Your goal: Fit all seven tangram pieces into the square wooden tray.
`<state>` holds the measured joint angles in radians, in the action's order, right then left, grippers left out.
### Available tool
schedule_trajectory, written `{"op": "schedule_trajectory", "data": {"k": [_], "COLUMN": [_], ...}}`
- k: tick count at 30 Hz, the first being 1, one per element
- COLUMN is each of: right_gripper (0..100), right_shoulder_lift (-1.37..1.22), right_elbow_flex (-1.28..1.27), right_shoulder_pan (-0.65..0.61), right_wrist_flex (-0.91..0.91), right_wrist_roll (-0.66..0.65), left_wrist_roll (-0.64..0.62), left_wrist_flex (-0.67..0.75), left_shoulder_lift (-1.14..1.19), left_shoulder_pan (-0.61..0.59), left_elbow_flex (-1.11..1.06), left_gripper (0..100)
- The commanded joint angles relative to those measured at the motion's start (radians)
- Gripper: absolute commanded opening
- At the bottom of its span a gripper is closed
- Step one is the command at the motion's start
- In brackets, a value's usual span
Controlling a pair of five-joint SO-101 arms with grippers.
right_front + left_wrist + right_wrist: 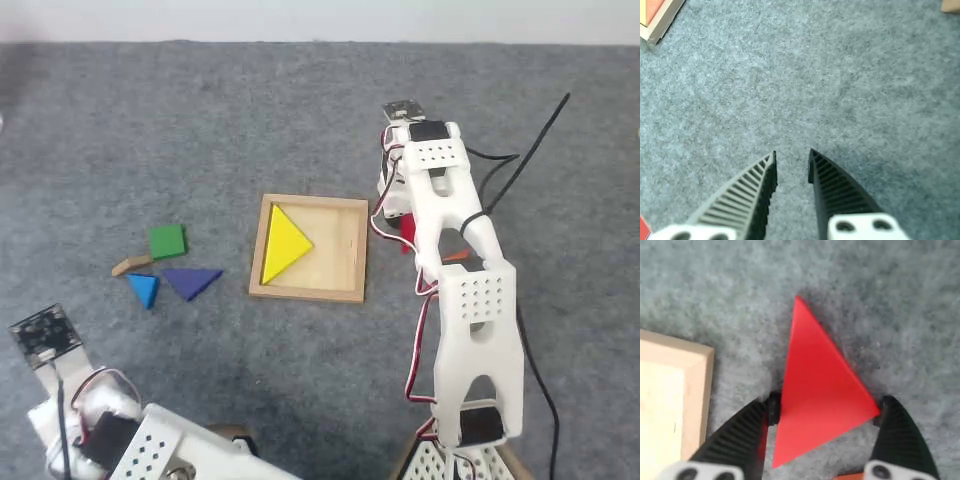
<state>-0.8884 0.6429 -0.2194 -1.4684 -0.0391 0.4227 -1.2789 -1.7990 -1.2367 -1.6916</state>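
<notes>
Right arm (470, 300): white printed shells with perforated hole grids, black servo blocks, red, white and black wire looms, one long black cable.
Left arm (150, 450): matching white shells, small dark circuit board.
Fingers (840, 192): black, ribbed, tapered, on white mounts with screw holes.

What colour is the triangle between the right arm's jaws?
Red; the red triangular piece shows best in the right wrist view.

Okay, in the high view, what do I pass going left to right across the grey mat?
tan piece → dark purple triangle → square wooden tray → red triangle → orange piece
</notes>
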Motion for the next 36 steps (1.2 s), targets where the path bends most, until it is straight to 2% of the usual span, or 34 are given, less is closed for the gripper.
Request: {"op": "schedule_trajectory", "data": {"k": [1, 10, 16, 20, 26, 28, 30, 36], "right_gripper": [22.0, 22.0, 22.0, 22.0, 22.0, 22.0, 21.9, 21.9], "right_shoulder_lift": [0.012, 0.039, 0.033, 0.030, 0.030, 0.030, 0.028, 0.028], "right_elbow_flex": [0.037, 0.265, 0.416, 0.443, 0.443, 0.443, 0.439, 0.427], "right_shoulder_pan": [-0.018, -0.045, -0.120, -0.199, -0.271, -0.271, -0.268, -0.308], "right_wrist_flex": [-0.004, -0.199, -0.308, -0.306, -0.275, -0.275, -0.288, -0.302], "right_wrist_roll": [0.026, 0.046, 0.046, 0.043, -0.166, -0.164, -0.049, 0.595], "left_wrist_roll": [0.009, 0.009, 0.009, 0.009, 0.009, 0.009, 0.009, 0.009], "left_wrist_flex": [-0.006, -0.006, -0.006, -0.006, -0.006, -0.006, -0.006, -0.006], "left_shoulder_lift": [-0.015, -0.015, -0.015, -0.015, -0.015, -0.015, -0.015, -0.015], "left_shoulder_pan": [-0.008, -0.008, -0.008, -0.008, -0.008, -0.008, -0.008, -0.008], "left_elbow_flex": [0.008, 0.008, 0.008, 0.008, 0.008, 0.008, 0.008, 0.008], "left_gripper": [10, 10, 10, 10, 10, 10, 10, 10]}}
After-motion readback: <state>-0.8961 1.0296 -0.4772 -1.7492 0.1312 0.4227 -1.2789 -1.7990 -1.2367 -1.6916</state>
